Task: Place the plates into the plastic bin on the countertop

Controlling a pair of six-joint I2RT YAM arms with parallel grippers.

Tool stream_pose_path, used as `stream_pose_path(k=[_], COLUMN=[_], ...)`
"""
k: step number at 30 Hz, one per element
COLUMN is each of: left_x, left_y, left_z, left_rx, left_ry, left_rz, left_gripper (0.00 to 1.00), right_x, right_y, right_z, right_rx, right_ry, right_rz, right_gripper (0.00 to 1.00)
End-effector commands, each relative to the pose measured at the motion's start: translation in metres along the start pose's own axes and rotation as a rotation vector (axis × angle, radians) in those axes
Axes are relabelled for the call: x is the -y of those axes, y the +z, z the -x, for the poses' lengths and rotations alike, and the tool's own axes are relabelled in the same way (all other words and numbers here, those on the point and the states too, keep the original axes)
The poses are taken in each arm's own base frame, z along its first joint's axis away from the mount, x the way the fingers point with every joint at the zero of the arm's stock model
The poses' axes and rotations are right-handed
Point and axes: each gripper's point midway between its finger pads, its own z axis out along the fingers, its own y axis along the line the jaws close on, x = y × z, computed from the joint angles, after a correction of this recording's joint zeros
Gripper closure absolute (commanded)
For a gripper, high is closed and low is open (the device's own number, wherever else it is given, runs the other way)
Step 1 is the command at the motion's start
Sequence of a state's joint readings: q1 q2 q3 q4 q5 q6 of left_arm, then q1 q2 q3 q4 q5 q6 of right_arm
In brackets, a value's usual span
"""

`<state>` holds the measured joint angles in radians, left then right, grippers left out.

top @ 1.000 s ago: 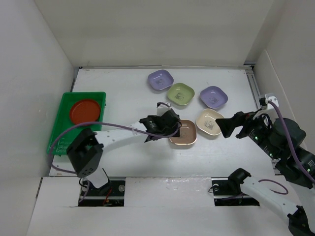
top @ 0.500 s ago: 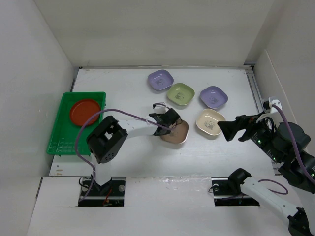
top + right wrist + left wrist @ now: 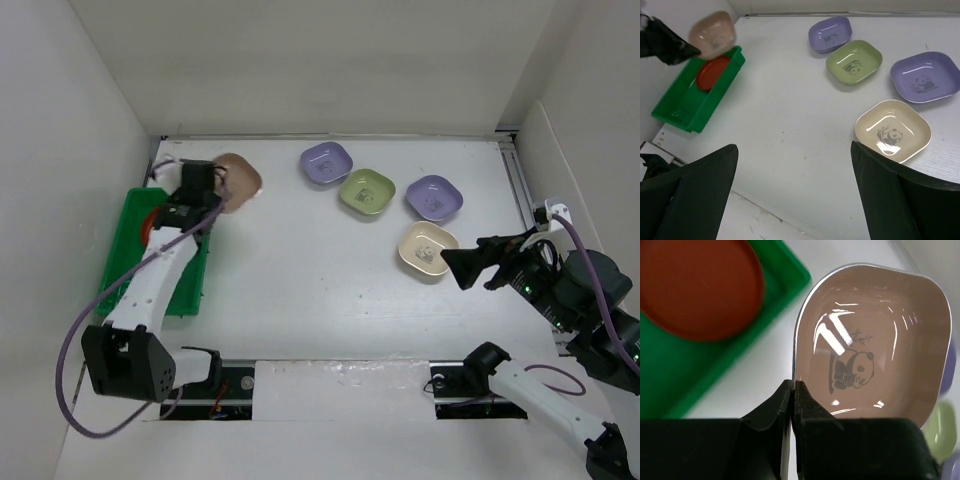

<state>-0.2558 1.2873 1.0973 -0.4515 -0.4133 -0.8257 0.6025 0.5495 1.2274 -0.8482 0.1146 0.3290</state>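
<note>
Though the overhead view hides the grip, the wrist view shows the left claw [image 3: 792, 386] pinching the brownish-pink panda dish [image 3: 875, 340] by its rim; the right claw [image 3: 795, 187] gapes wide.

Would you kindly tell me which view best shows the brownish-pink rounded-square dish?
The left wrist view: the brownish-pink rounded-square dish fills the frame, panda print legible, the left tool pinching its rim. The top view shows it small beside the green plastic bin; the right wrist view, small and blurred.

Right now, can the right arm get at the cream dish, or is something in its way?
Probably yes: the right arm holds its jaws open high above the table, short of the cream dish, with nothing lying between them.
</note>
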Motion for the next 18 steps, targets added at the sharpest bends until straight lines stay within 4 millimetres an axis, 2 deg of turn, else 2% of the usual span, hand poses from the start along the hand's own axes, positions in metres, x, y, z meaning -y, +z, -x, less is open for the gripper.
stream_pose_path(k=[1,3,4,7,8,12,18], left_x=[-0.034,-0.051,-0.074,-0.104,-0.120,-0.138,-0.142], left_y=[-0.012,-0.010,-0.005,0.012,0.018,0.041,0.079], left_z=[0.072,0.095,0.112,0.127,0.131,0.137,0.117], left_rx=[0.087,0.103,0.119,0.105,0.094,0.064,-0.025], left_ry=[-0.037,-0.062,-0.102,-0.137,-0.172,-0.193,-0.211], left_rz=[0.035,0.072,0.131,0.200,0.228,0.299,0.329], left_gripper=[1.00,1.00,1.00,1.00,1.00,1.00,1.00], right_x=[-0.004,-0.005,-0.005,-0.010,-0.008,-0.012,-0.012], right_y=[0.004,0.006,0.006,0.011,0.013,0.017,0.016], right_z=[0.007,0.004,0.004,0.003,-0.001,-0.002,-0.004], right_rx=[0.030,0.026,0.026,0.018,0.009,0.007,0.004], right_ry=[-0.016,-0.016,-0.016,-0.017,-0.028,-0.038,-0.058], right_rz=[0.024,0.032,0.032,0.054,0.050,0.070,0.080], right_gripper=[0.00,0.00,0.00,0.00,0.00,0.00,0.00])
